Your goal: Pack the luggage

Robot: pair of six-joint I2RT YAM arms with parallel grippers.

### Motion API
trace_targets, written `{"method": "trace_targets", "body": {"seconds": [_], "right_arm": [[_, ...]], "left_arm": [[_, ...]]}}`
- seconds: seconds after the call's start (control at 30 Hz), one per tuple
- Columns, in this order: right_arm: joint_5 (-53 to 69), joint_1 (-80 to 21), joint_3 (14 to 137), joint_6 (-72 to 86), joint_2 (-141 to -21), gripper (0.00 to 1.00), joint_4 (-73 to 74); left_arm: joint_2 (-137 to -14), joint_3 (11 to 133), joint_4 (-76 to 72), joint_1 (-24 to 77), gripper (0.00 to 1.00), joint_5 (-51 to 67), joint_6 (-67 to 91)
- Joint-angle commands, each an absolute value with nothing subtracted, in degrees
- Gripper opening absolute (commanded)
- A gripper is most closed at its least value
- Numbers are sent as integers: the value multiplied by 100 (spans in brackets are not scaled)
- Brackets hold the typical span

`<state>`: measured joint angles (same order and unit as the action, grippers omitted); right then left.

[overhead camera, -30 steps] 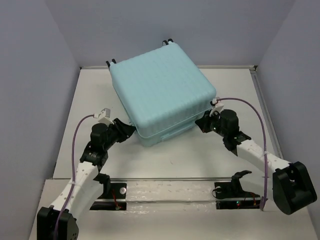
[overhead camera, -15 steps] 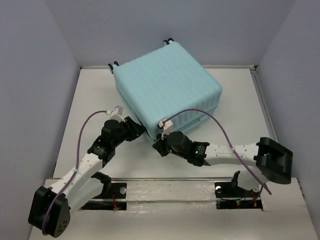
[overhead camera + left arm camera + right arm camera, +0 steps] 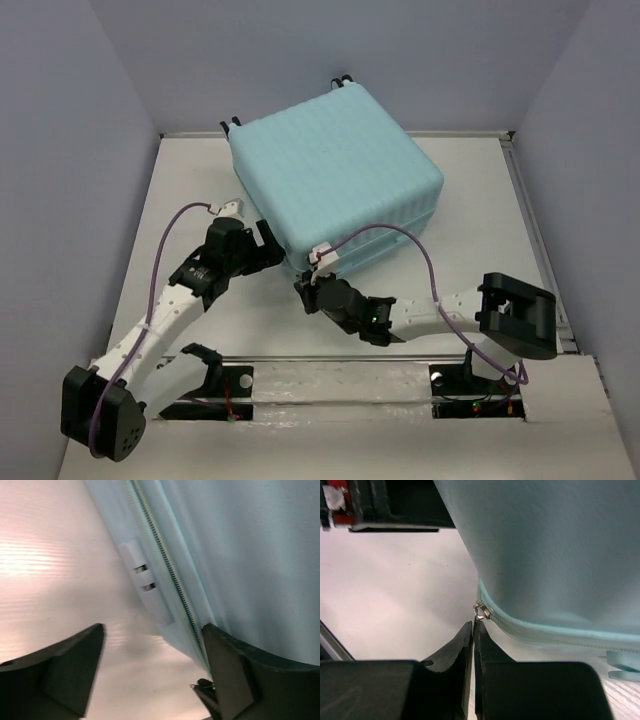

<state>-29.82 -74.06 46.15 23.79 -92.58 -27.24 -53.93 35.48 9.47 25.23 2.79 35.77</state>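
The luggage (image 3: 335,165) is a pale aqua ribbed hard-shell suitcase lying closed on the white table, wheels at the far side. My left gripper (image 3: 270,250) stands open at its near-left side. In the left wrist view the left gripper (image 3: 153,630) holds nothing, and its right finger lies against the luggage (image 3: 250,555) by the zipper line (image 3: 170,575). My right gripper (image 3: 305,290) is at the near corner. In the right wrist view the right gripper (image 3: 473,625) is shut on the metal zipper pull (image 3: 480,611) at the edge of the luggage (image 3: 545,545).
Grey walls close in the table (image 3: 180,200) on the left, right and back. A metal rail (image 3: 340,365) runs along the near edge by the arm bases. The left arm's black body (image 3: 395,505) shows just beyond the right fingertips. Purple cables loop over both arms.
My right gripper has swept from the luggage's right corner along the near side to its near-left corner. The left gripper has opened wide. The luggage turned slightly.
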Motion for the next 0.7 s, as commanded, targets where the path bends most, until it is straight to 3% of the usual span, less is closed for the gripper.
{"method": "trace_targets", "body": {"seconds": [0.0,0.1,0.27,0.4,0.43,0.5,0.67], "right_arm": [[-1987,-7928,4281,2794,-8772,7,-4035],[-1680,-7928,3999,2909,-8499,7,-3815],[-1521,-7980,3683,3199,-8218,9,-3463],[-1512,-7980,3586,3322,-7937,42,-2876],[-1477,-7980,3603,3357,-7841,57,-2604],[-1389,-7980,3604,3375,-7752,70,-2348],[-1073,-7980,3323,3498,-7480,71,-2066]], "left_arm": [[-5142,4885,316,2155,99,159,3235],[-5088,5518,500,1366,99,421,3112],[-6221,6398,528,555,99,974,3058],[-7188,6661,54,53,99,1415,3339],[-7598,6845,35,-156,99,1502,3409],[-8048,7118,35,-263,99,1686,3419],[-9298,7936,44,-501,99,2144,3515]]}}
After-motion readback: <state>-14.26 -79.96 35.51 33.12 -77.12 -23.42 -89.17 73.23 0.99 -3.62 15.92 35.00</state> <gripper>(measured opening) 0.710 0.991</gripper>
